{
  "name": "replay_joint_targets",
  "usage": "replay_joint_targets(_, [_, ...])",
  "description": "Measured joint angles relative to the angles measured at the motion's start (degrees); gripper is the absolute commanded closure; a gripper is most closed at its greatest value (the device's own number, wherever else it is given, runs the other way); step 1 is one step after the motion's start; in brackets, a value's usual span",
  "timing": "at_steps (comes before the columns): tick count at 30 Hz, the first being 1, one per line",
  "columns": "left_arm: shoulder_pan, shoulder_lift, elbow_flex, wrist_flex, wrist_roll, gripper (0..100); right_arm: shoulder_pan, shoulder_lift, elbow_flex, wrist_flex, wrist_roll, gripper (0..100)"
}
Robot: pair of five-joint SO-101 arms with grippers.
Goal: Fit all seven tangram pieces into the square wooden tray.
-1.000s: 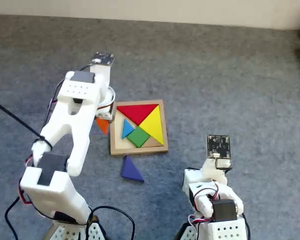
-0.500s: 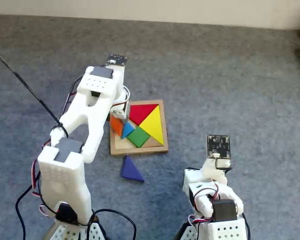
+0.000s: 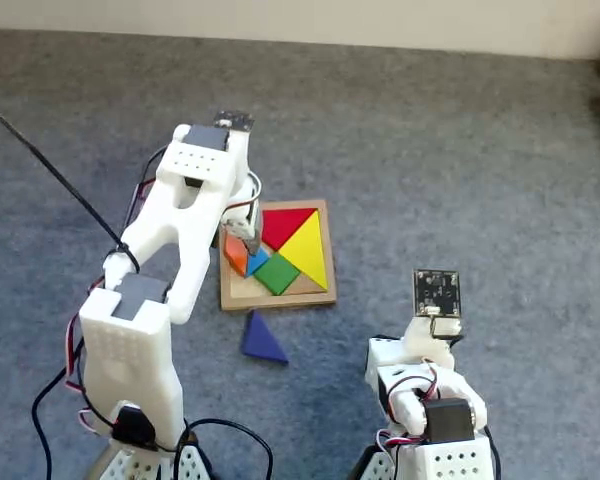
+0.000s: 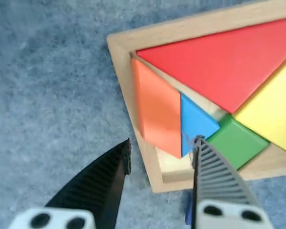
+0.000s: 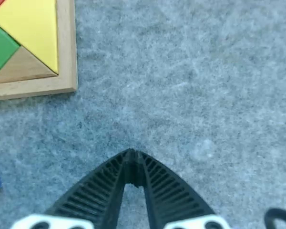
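Observation:
The square wooden tray point(image 3: 280, 301) holds a red triangle point(image 3: 286, 224), a yellow triangle point(image 3: 310, 250), a green square point(image 3: 277, 273), a small blue triangle point(image 3: 257, 263) and an orange piece point(image 3: 236, 256) along its left wall. My left gripper point(image 3: 239, 236) hovers over that side. In the left wrist view it point(image 4: 163, 149) is open, straddling the near end of the orange piece point(image 4: 157, 112), which touches the blue triangle point(image 4: 196, 121). A dark blue triangle point(image 3: 263, 339) lies on the carpet in front of the tray. My right gripper point(image 5: 132, 167) is shut over bare carpet.
Grey carpet covers the table all around. The right arm point(image 3: 426, 400) sits at the front right, away from the tray. A tan triangle sits in the tray's front corner beside the yellow triangle point(image 5: 33, 21). A thin black cable point(image 3: 55, 172) sticks out left of the left arm.
The left arm carried the orange piece from the carpet left of the tray over the rim and into the tray's left side. The right arm has not moved.

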Motion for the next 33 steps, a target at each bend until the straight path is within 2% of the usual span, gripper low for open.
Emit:
replay_joint_targets(8, [0.1, 0.0, 1.3, 0.1, -0.9, 85, 0.0, 0.0, 0.0, 0.0, 0.0, 99.2])
replay_joint_targets(12, [-0.5, 0.0, 2.1, 0.1, -2.4, 85, 0.0, 0.0, 0.0, 0.0, 0.0, 99.2])
replay_joint_targets(19, [-6.7, 0.0, 2.1, 0.1, -2.5, 85, 0.0, 0.0, 0.0, 0.0, 0.0, 99.2])
replay_joint_targets(33, [-9.1, 0.0, 2.2, -3.4, -2.5, 85, 0.0, 0.0, 0.0, 0.0, 0.0, 99.2])
